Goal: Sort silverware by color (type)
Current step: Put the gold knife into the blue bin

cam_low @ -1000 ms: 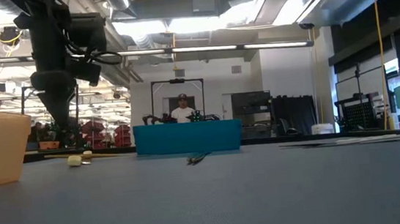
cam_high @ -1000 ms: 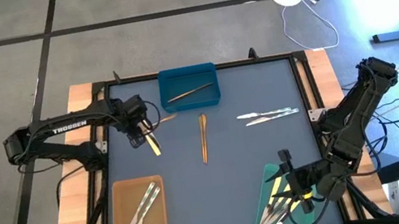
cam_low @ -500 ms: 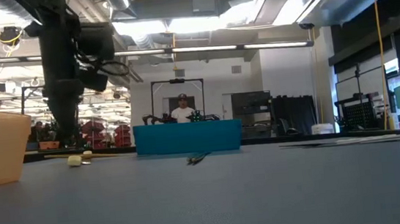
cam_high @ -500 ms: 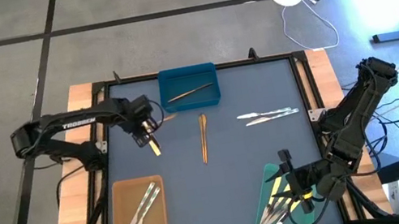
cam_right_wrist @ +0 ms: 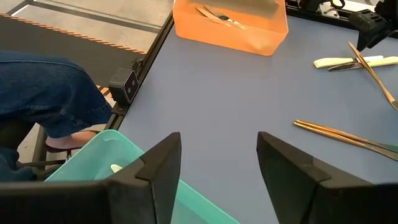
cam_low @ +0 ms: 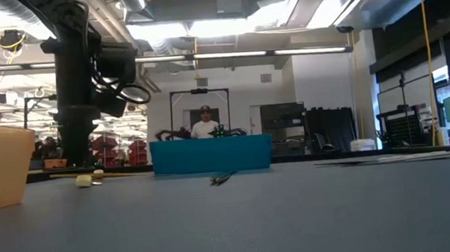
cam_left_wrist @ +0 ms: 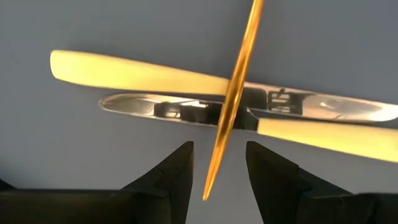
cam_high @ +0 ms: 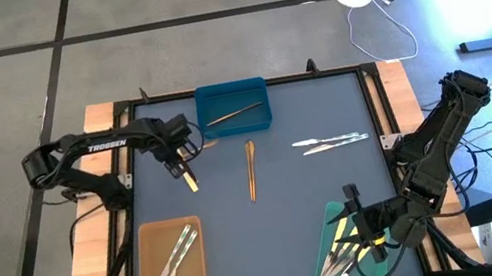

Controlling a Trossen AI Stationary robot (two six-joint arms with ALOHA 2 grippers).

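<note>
While the left end effector point(cam_high: 179, 163) hangs at the upper left of the worktop point(cam_high: 285, 187), its fingers are open and hold nothing; they stand on both sides of a brown utensil point(cam_left_wrist: 233, 102) that crosses a pale yellow one point(cam_left_wrist: 137, 73), I think to take it for the blue tray point(cam_high: 232, 107). Lower left, the tan tray point(cam_high: 173, 266) has silvery pieces. Lower right, the right end effector point(cam_high: 369, 228) waits open and empty over the green tray point(cam_high: 330, 245).
</note>
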